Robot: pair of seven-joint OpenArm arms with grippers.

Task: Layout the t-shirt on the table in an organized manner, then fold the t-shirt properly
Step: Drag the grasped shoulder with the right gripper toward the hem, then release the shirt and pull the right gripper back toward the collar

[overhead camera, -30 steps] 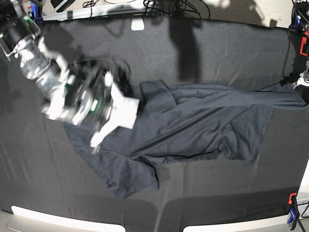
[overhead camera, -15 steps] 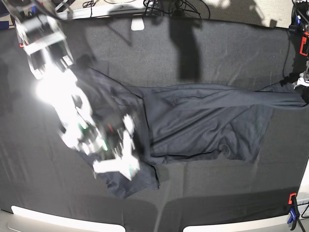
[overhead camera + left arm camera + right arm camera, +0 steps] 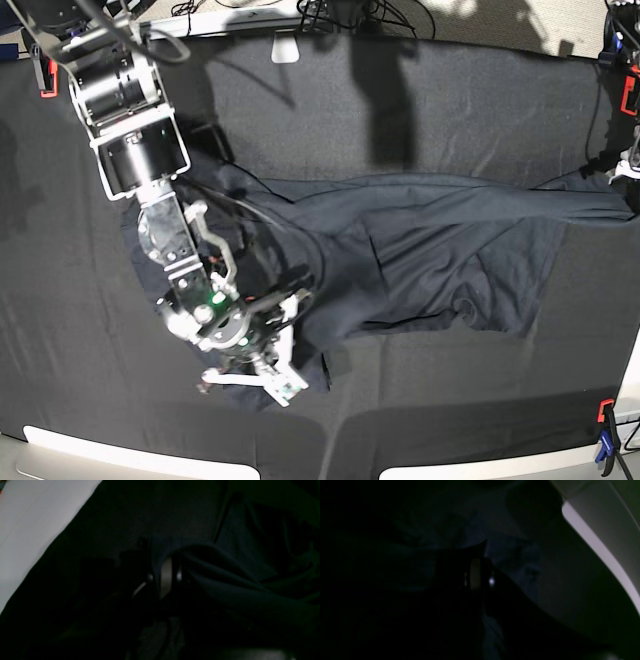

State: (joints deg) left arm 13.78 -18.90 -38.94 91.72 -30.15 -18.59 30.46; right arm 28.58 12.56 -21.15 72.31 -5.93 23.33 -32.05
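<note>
Charcoal t-shirt — both ends pinched.

We see the table from overhead in the base view; both wrist views sit close, sharing the t-shirt.

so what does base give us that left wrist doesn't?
Only base: the right arm reaching down to the shirt's near-left corner, its end effector low over the fabric there; the whole shirt spread across the table; a red clamp at the near right edge.
Only left wrist: a close look at the left end effector, shut on a fold of shirt, plus a pale strip past the cloth's edge.
Both: dark shirt fabric on black cloth.
</note>
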